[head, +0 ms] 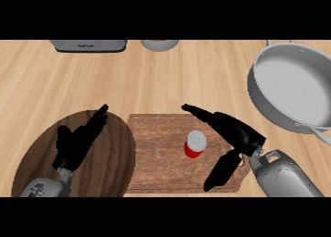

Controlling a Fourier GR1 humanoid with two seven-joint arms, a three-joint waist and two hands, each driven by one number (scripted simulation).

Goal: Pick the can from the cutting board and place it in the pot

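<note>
A small red can (194, 144) with a white top stands upright on the brown cutting board (161, 157), near its middle. My right hand (238, 134) is open just right of the can, fingers stretched past it at the far side and thumb pointing down at the near side, with a gap to the can. The grey pot (264, 99) sits at the right, its inside bare. My left hand (76, 141) rests open over a dark round wooden board, fingers up.
The dark round wooden board (113, 162) lies at the lower left, touching the cutting board's left edge. A grey appliance (88, 45) and a round grey object (159, 44) sit at the far edge. The pot's handle (327, 136) sticks out toward the lower right.
</note>
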